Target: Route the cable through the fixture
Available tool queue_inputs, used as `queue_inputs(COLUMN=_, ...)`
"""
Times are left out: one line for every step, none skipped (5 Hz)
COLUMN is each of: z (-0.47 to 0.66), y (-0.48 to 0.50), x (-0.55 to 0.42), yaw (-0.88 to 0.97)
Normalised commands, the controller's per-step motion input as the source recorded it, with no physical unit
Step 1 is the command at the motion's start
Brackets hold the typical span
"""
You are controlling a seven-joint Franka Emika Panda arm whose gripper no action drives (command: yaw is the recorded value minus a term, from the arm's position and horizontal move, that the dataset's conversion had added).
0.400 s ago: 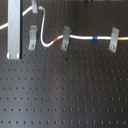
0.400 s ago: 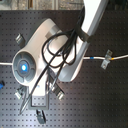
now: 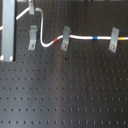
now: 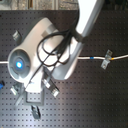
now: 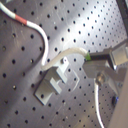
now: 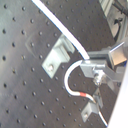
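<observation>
The white cable [image 3: 80,37] runs across the black perforated board through the middle clip [image 3: 65,39] and the clip at the first exterior view's right [image 3: 114,40]. Its red, blue and yellow bands all show. Left of the middle clip the cable loops up past the third grey clip [image 3: 32,38] without sitting in it. My gripper [image 3: 31,7] is at the top edge, shut on the cable. In both wrist views the gripper [image 5: 90,62] [image 6: 91,68] pinches the cable just beside this clip [image 5: 52,82] [image 6: 57,54].
A long silvery bar [image 3: 9,30] stands at the first exterior view's left, close to the grey clip. In the second exterior view the arm [image 4: 55,50] hides part of the board. A clip [image 4: 106,59] with the cable shows at the second exterior view's right.
</observation>
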Motion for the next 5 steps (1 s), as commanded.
queue_inputs(z=0.45, y=0.026, x=-0.501, yaw=0.04)
queue_inputs(z=0.26, y=0.216, x=-0.456, yaw=0.35)
queue_inputs(z=0.02, y=0.460, x=0.001, yaw=0.37)
queue_inputs(z=0.00, y=0.003, x=-0.013, yaw=-0.01)
queue_inputs(z=0.00, y=0.248, x=0.024, yaw=0.67)
